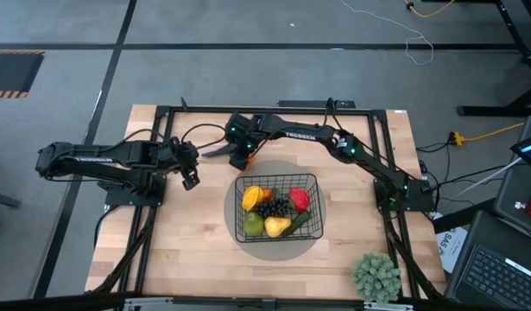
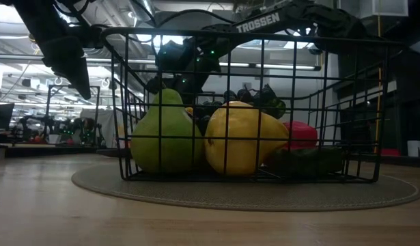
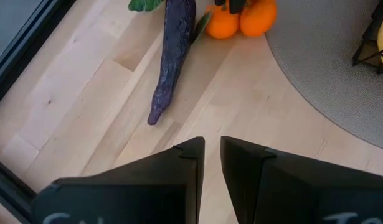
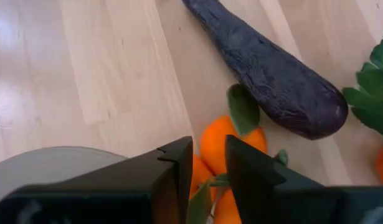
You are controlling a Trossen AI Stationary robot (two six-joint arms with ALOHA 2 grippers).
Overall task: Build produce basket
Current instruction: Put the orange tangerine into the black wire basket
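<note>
Tangerines, a small orange cluster with green leaves (image 4: 225, 155), are being approached by the right gripper (image 4: 208, 163), whose fingers are being held narrowly apart directly over them; whether the fruit is touched cannot be told. Just beyond them, a long dark purple toy eggplant (image 4: 272, 71) is lying flat on the pale wooden table (image 1: 187, 250), its long axis slanting away from the tangerines. The left gripper (image 3: 212, 158), likewise nearly closed and holding nothing, is being kept farther off, facing the eggplant's thin tip. Nearer the table's front, the black wire-mesh basket (image 1: 312, 183), already partly filled, is standing on a grey round mat (image 1: 319, 238).
</note>
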